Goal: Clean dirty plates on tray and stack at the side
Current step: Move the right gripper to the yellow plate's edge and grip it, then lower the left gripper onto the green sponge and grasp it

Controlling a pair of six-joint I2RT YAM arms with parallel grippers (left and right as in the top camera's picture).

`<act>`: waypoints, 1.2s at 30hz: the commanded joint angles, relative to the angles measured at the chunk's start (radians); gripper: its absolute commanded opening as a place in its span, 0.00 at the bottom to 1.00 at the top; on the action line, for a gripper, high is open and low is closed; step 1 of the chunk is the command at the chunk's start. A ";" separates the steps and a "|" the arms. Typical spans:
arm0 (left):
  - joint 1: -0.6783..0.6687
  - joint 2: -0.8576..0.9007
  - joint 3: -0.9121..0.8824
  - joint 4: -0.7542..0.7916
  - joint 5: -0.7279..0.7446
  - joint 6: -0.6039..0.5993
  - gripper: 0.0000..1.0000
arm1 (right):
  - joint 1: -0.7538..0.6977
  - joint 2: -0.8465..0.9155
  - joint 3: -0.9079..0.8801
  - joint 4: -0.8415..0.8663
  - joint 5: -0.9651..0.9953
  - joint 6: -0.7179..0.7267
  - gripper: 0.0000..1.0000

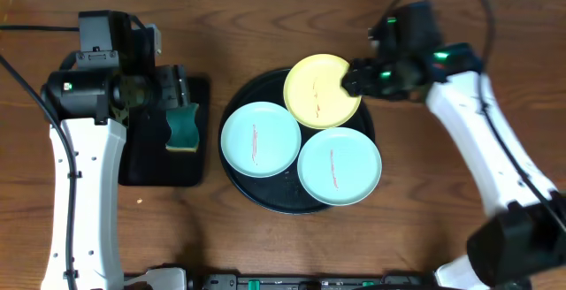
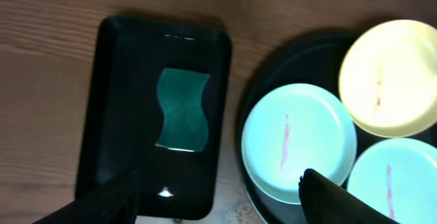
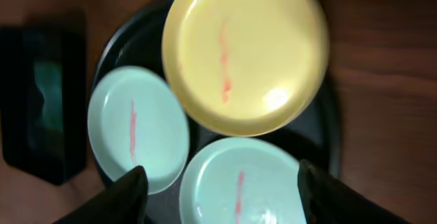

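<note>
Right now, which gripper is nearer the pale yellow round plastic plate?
Right. The right gripper hangs at the rim of the pale yellow round plastic plate; the left gripper is well off, above the small rectangular black tray with the green sponge.

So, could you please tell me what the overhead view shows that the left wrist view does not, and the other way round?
Only the overhead view shows the right gripper, by the yellow plate's rim, and the round tray entire. Only the left wrist view shows the green sponge's whole outline and the left gripper from close up, its fingers spread wide. Both show the rectangular tray holding the sponge, the yellow plate and the turquoise plates, each with a reddish mark.
</note>
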 commanded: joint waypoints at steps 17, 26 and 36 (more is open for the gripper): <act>0.056 0.150 0.027 -0.071 -0.095 -0.039 0.70 | 0.305 0.349 0.099 -0.019 0.167 0.116 0.38; 0.056 0.206 0.027 -0.071 -0.117 -0.039 0.70 | 0.330 0.421 0.097 0.004 0.199 0.130 0.29; 0.056 0.221 0.021 -0.048 -0.122 -0.039 0.70 | 0.347 0.445 0.093 0.044 0.218 0.150 0.20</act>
